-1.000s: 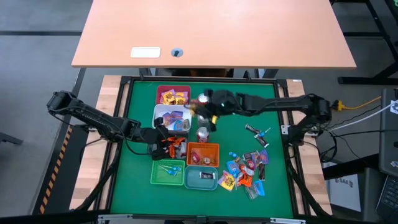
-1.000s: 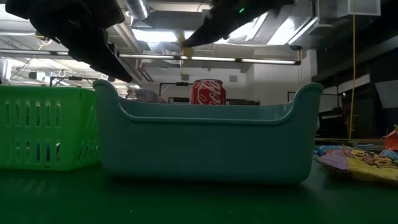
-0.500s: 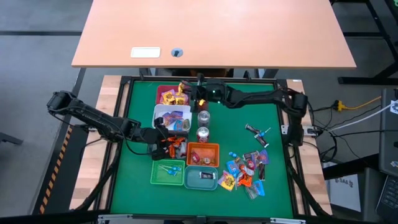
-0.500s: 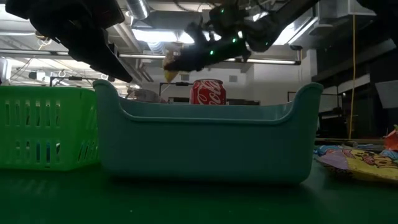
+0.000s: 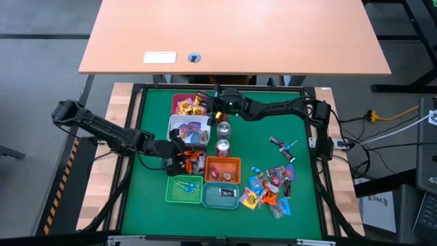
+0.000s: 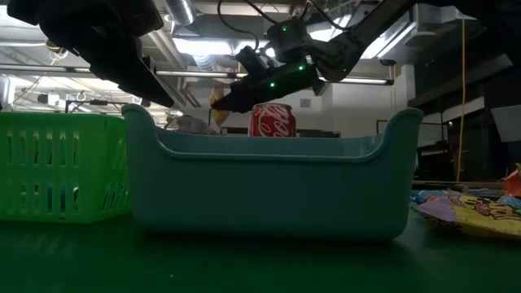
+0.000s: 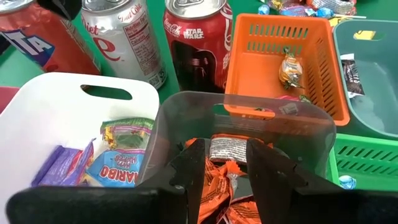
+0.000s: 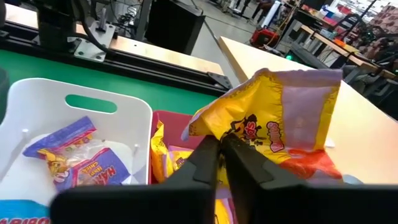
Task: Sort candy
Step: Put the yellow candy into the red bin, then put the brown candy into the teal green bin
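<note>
1. Candy lies loose in a heap on the green mat, right of the teal bin, which holds one dark wrapped piece; the green bin on the teal bin's other side holds blue lollipops.
2. Behind the teal bin sits the orange bin with a few small wrapped sweets inside.
3. Left of the orange bin, the left gripper hangs over a clear bin of orange-wrapped candy, its fingers partly apart around a dark-and-silver wrapper, though whether they actually pinch it cannot be told.
4. Beyond the orange bin stand three cans in a row, with the white bin of Haribo packets beside them.
5. Farthest from the teal bin is the red bin, already holding yellow packets.
6. The right gripper hovers over that red bin, its fingers nearly together and clamped on the lower edge of a yellow candy packet.
</note>
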Action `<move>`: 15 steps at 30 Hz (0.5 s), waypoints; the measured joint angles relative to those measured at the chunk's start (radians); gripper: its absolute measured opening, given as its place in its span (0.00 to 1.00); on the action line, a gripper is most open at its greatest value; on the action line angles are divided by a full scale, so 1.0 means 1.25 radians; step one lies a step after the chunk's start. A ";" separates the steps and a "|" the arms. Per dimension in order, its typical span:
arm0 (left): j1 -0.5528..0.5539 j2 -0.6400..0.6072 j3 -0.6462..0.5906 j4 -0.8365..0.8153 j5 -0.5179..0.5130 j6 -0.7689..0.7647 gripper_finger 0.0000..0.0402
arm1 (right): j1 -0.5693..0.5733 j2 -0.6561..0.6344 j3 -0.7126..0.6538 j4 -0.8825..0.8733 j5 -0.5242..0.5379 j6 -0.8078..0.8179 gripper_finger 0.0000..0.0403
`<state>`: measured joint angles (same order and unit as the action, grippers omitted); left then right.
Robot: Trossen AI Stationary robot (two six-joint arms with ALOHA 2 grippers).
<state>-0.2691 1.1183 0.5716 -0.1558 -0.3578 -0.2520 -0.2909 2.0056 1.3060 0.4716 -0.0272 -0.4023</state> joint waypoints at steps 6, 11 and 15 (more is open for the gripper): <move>0.000 0.000 0.000 0.000 0.000 0.000 0.27 | 0.000 0.000 0.000 0.000 0.016 0.000 0.30; 0.000 0.000 0.000 0.000 0.000 0.000 0.27 | 0.002 0.000 0.000 -0.001 0.016 0.000 0.41; 0.000 0.000 0.000 0.000 0.000 0.000 0.27 | 0.009 -0.019 -0.001 -0.040 0.016 0.002 0.44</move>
<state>-0.2687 1.1183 0.5716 -0.1558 -0.3576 -0.2523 -0.2802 1.9820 1.3052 0.4218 -0.0069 -0.3996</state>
